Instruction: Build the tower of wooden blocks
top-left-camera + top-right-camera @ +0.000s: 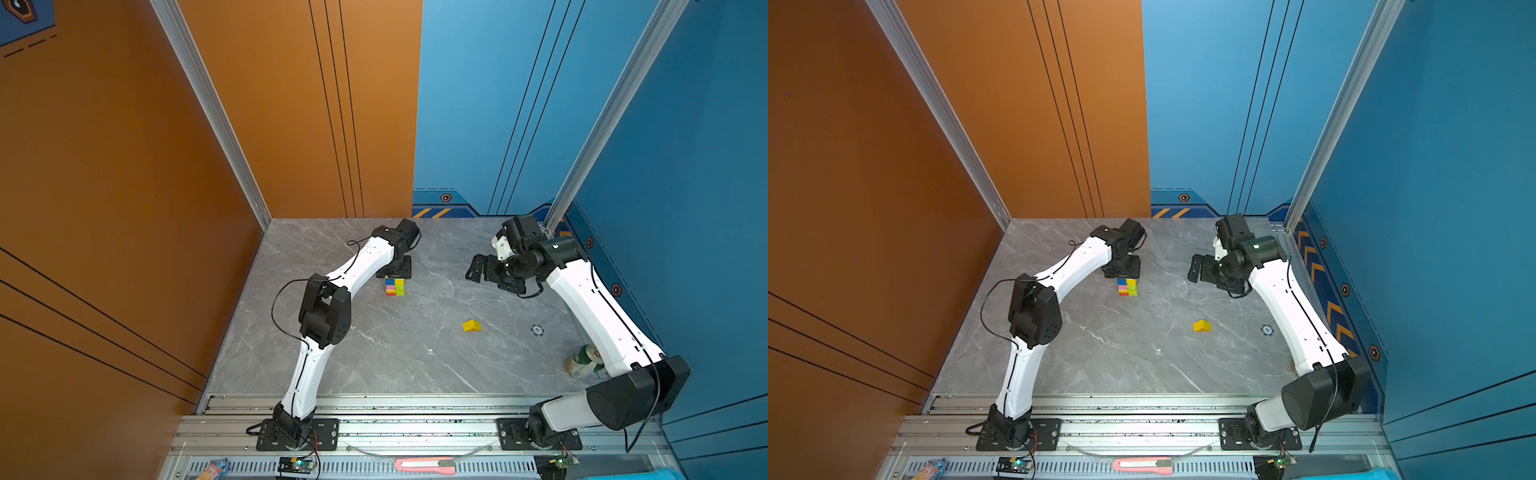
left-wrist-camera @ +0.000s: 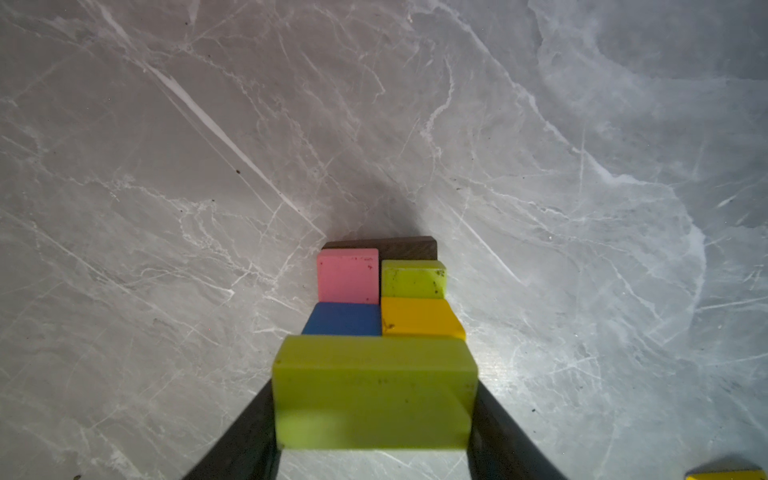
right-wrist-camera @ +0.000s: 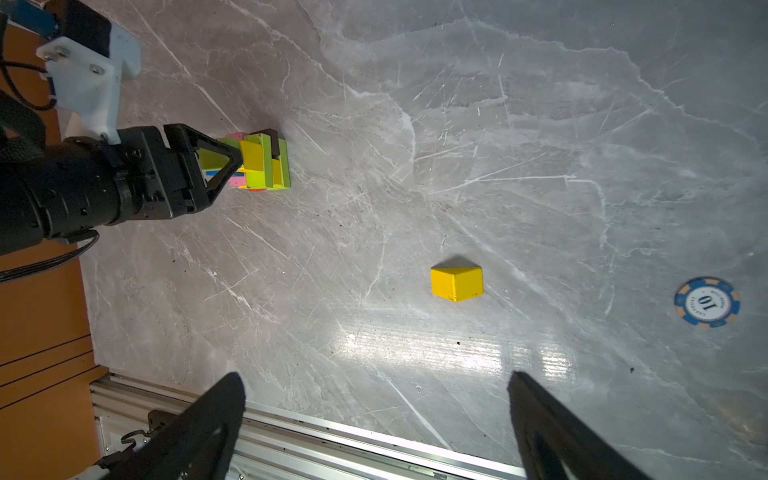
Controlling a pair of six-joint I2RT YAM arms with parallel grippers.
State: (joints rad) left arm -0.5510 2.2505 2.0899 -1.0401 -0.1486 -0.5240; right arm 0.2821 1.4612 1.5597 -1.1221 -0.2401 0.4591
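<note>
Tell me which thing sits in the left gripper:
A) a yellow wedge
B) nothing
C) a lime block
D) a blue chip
C: in the left wrist view the lime block fills the space between the jaws of the left gripper, while the yellow wedge and the blue chip lie loose, away from it.

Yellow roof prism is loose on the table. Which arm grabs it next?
Right, probably. The right gripper is open and empty, with the yellow prism on its side of the table; the left gripper is opening around the lime bar atop the tower.
</note>
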